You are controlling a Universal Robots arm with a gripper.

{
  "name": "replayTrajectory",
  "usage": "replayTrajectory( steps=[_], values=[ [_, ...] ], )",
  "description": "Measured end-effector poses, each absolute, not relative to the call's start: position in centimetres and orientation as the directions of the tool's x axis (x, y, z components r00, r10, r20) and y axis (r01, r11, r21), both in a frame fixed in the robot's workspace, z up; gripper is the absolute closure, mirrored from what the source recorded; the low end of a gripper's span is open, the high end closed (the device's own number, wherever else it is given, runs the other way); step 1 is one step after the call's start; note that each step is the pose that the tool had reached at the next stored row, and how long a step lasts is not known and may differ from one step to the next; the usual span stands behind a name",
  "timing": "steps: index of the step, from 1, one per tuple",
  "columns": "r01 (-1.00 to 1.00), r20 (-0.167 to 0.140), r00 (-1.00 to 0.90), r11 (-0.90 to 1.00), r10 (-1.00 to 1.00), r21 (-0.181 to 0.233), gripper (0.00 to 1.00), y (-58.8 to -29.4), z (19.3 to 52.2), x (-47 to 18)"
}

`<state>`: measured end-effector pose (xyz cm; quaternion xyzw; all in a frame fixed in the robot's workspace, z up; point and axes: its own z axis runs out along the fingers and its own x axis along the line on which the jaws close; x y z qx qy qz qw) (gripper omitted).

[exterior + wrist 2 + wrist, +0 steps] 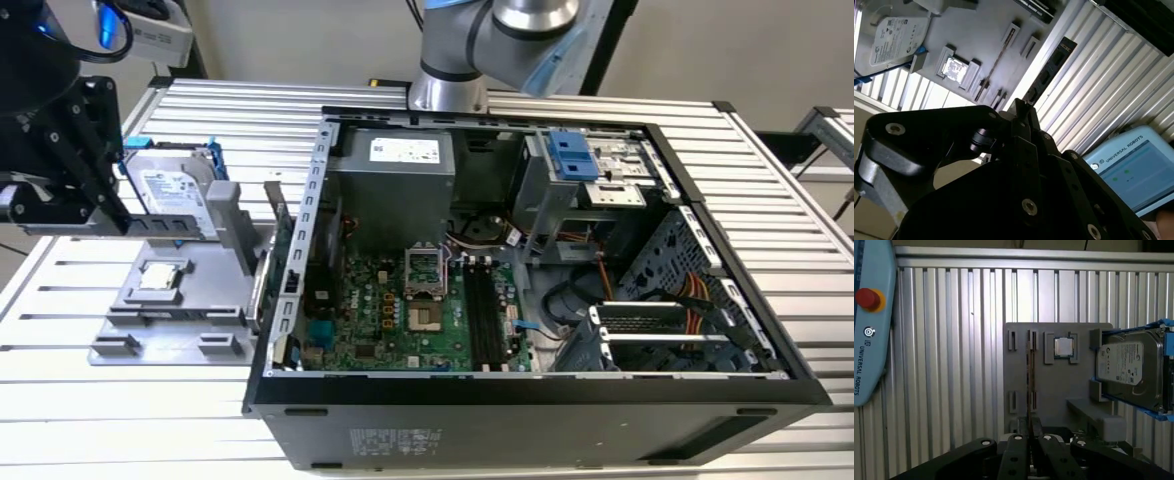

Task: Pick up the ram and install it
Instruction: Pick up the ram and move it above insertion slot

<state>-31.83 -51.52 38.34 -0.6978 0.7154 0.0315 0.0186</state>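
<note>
Grey holder (1054, 385) on the worktop (954, 365) has the ram (1030, 375) standing on edge in its slots, dead centre of the first wrist view, just beside the processor (1063, 347) and apart from the hard drive (1129, 365). At bottom centre the fingers (1016, 450) look pressed together on another ram stick, lined up with the stick. Ram's light and stiff but fragile imo, so I'd pinch the flat faces near the top edge, mid-length, and keep off the contacts.
</note>
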Motion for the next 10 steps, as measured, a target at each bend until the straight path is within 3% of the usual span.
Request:
replayTrajectory(
  steps=[10],
  values=[
    [-1.000,-0.070,-0.025,0.024,-0.997,0.020,1.00,-51.5,38.3,-29.9]
  ],
)
